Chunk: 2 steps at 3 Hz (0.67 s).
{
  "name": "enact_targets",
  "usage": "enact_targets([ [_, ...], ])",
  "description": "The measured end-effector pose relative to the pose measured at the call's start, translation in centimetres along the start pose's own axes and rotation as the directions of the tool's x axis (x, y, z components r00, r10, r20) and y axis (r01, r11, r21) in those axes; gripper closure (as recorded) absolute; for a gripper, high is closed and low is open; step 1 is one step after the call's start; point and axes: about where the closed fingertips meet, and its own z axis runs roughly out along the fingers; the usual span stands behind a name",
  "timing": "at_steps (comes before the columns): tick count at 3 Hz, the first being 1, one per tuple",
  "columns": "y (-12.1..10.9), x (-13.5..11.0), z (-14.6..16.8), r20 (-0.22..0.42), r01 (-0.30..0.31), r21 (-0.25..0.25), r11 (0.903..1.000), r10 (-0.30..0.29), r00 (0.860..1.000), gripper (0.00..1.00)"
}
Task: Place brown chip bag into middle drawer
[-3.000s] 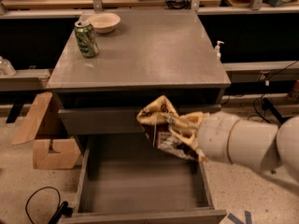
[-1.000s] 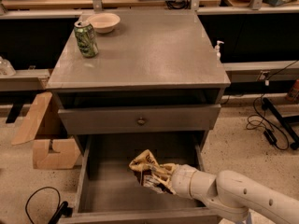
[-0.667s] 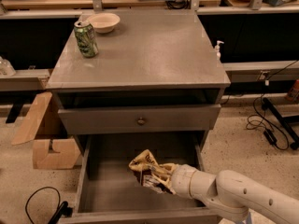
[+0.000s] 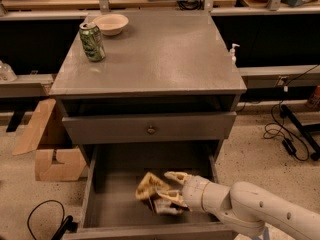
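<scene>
The brown chip bag (image 4: 149, 186), crumpled yellow-tan and dark brown foil, lies on the floor of the pulled-out middle drawer (image 4: 115, 206), right of its centre. My gripper (image 4: 169, 187) reaches in from the lower right on a white arm. Its pale fingers (image 4: 175, 175) are spread at the bag's right end. The upper finger stands apart from the foil, and the lower finger rests against the bag's dark part.
The drawer above, with a small round knob (image 4: 150, 130), is shut. On the cabinet top (image 4: 165, 54) stand a green can (image 4: 92, 41) and a beige bowl (image 4: 111, 23) at the back left. A cardboard box (image 4: 47, 149) sits on the floor to the left, and cables lie to the right.
Three seconds ago the bag was held in front of the upper drawer. It has since come down into the middle drawer, settled slightly lower and leftward, and the fingers have spread.
</scene>
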Motion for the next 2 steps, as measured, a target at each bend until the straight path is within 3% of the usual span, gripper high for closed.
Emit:
enact_targets([
  [1,0.05,-0.06,0.08,0.001,0.001,-0.002,1.0000,-0.001,1.000,0.00],
  [2,0.06,-0.08,0.09,0.001,0.001,-0.002,1.0000,-0.001,1.000,0.00],
])
